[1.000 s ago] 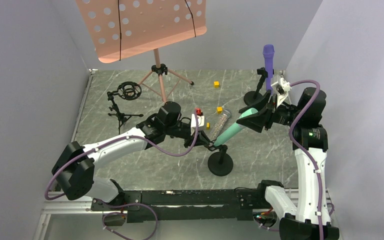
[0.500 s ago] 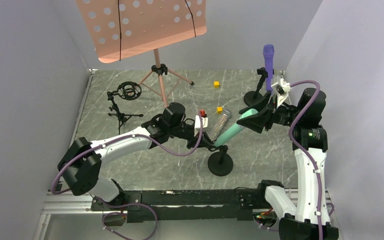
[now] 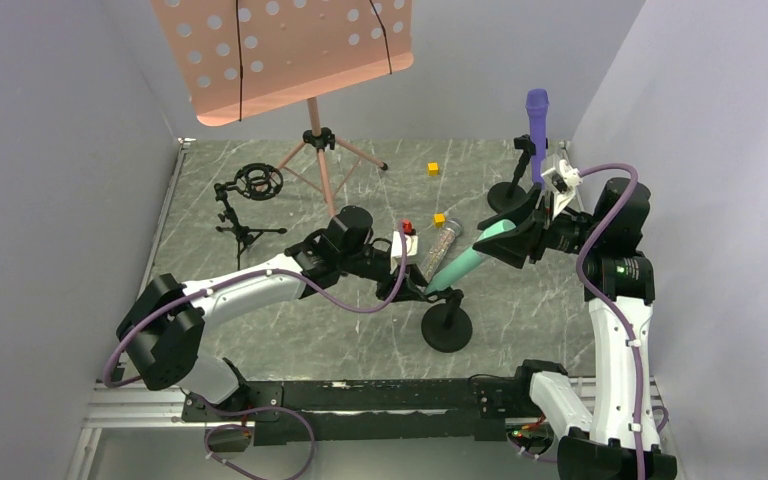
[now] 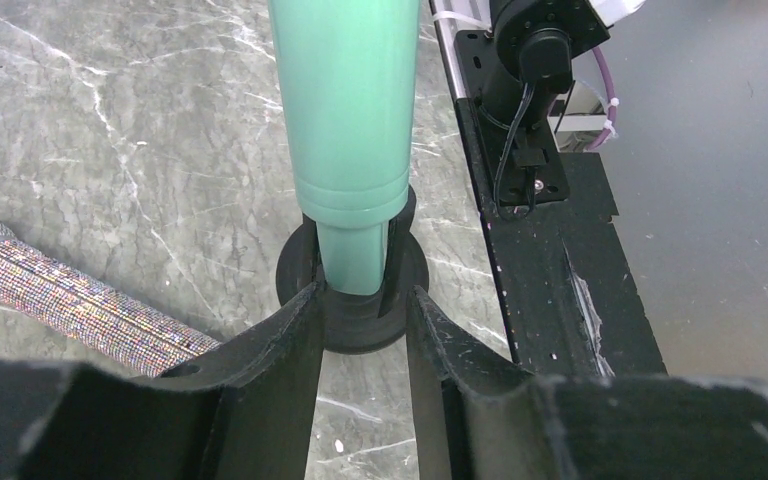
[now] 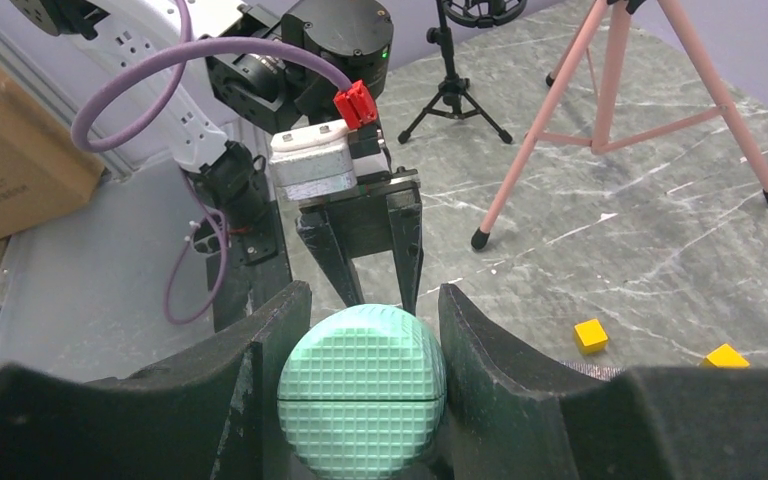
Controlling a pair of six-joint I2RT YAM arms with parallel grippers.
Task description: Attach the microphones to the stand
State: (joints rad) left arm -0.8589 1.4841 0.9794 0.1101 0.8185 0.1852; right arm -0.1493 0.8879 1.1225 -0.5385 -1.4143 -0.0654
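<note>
Overhead view looks down; wrist views (close) share the teal microphone [image 4: 350, 120].

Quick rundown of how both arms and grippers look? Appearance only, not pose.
The left arm and right arm have white links with black joints, and a purple cable loops along each. The left gripper has black tapered fingers and a white housing topped by a red connector. The right gripper is black too. A green light glows on the right arm.
</note>
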